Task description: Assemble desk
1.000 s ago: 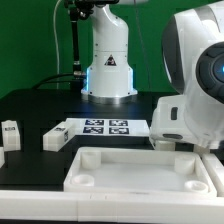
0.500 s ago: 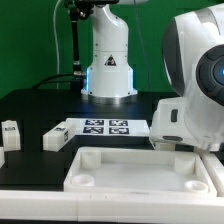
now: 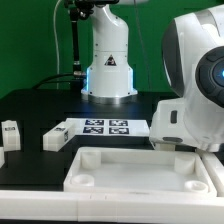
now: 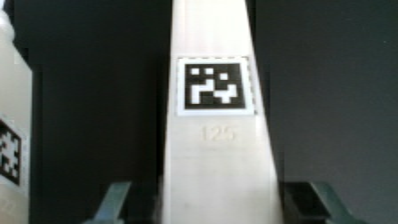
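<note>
- **Hand state.** The hand (image 4: 210, 200) straddles a white square leg (image 4: 214, 60), with one finger (image 4: 118, 203) on each flank. The leg's tag (image 4: 214, 85) faces the wrist camera. A dark sliver shows along one flank, so it cannot be told whether the pads are pressing the leg or standing just off it.
- **Location.** In the exterior view the arm (image 3: 195, 80) hangs over the far corner of the tabletop (image 3: 120, 153), on the exterior view's right. Its housing hides both hand and leg. The leg is judged to lie on the black desk (image 3: 40, 110) near that corner.
- **Other parts.** The spare legs (image 3: 55, 138) lie off the tabletop's corner on the exterior view's left. The marker board (image 3: 105, 127) lies just behind the tabletop's far rim.
- **Risk — skewed contact.** If one pad met the leg before the other, the leg is likely to have slid or turned on the black desk. The cause would be a hand set off-centre across the leg.
- **Risk — pivot on lifting.** The leg is long, smooth and flat-sided. A grip well away from its middle could let the free end droop or swing.
- **Risk — snagging.** A neighbouring white part (image 4: 15, 140), which cannot be identified, lies near the leg. An outer finger or the lifted leg could catch on it.
- **Risk — tabletop shift.** A swinging leg could strike the tabletop's rim and nudge the tabletop out of position.
</note>
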Controlling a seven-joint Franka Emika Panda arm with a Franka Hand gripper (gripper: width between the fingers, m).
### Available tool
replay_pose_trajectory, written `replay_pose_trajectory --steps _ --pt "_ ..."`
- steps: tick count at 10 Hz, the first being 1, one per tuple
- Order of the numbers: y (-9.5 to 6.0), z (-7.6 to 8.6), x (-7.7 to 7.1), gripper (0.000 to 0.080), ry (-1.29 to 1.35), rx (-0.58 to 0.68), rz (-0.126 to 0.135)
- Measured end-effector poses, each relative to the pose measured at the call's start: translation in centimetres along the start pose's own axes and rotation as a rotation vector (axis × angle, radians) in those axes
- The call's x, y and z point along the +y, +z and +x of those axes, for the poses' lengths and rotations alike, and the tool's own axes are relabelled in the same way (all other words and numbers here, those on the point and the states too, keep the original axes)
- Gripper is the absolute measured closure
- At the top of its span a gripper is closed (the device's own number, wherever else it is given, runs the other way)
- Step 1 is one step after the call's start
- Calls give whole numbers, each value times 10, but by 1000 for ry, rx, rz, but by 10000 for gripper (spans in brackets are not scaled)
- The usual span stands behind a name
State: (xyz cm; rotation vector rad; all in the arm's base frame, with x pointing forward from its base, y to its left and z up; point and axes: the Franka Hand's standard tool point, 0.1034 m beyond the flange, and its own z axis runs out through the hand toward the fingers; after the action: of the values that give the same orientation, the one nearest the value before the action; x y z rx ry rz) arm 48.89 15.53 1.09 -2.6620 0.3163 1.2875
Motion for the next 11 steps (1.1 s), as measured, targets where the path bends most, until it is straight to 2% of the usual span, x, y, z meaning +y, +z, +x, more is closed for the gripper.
replay_pose_trajectory --steps 1,2,4,6,7,11 --pt "-3 -1 2 510 -28 5 2" --pt "-14 -6 5 510 -85 8 7" --pt "-48 -29 14 509 -133 24 22" --pt "-75 -48 20 509 -170 28 28" --pt "-80 -51 18 509 -175 36 28" --pt "-82 -42 18 509 -183 81 36"
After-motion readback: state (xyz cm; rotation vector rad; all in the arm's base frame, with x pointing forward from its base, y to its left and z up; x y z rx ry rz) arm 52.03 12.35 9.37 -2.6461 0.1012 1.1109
